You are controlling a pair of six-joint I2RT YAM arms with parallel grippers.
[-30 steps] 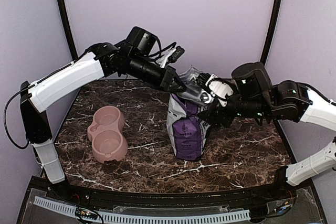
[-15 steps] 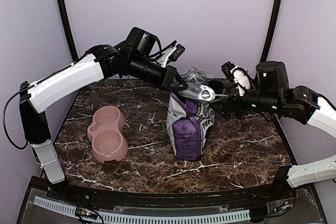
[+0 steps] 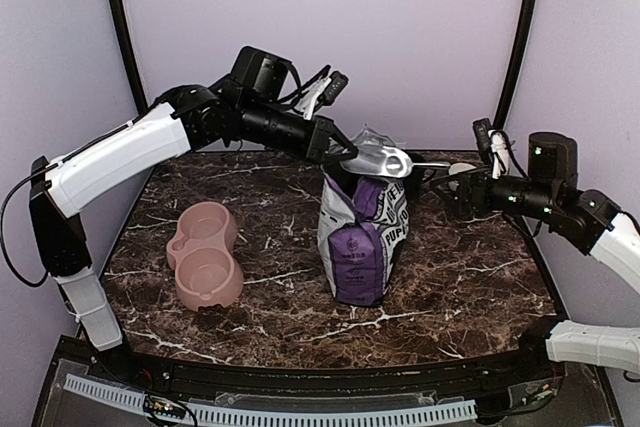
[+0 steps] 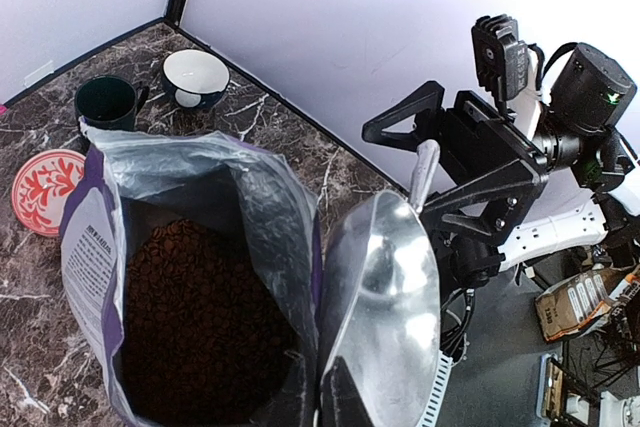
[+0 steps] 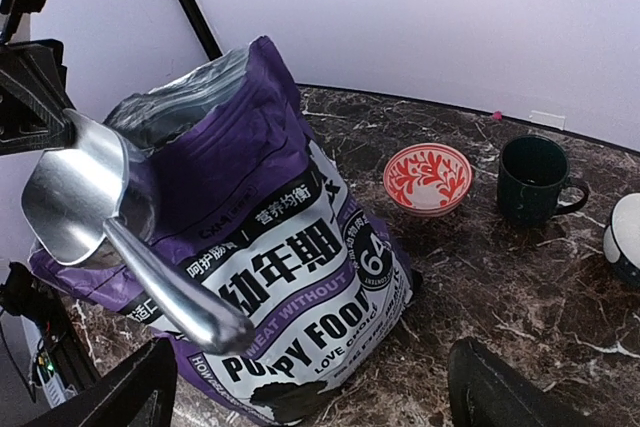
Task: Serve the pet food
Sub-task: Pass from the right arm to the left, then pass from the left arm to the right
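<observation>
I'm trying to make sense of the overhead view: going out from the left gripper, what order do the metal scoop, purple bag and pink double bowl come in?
From the left gripper, in the top view:
1. The metal scoop, held in it, just to its right.
2. The purple bag, right beneath it, in the middle.
3. The pink double bowl, far off to the left.

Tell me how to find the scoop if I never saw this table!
Look at the dark marble table and find the tall purple bag standing open in its middle. Right by the bag's open top, the left gripper holds the scoop. Unlike the bag, it is shiny metal, shaped like a big spoon, its long thin handle pointing toward the right gripper.
</observation>
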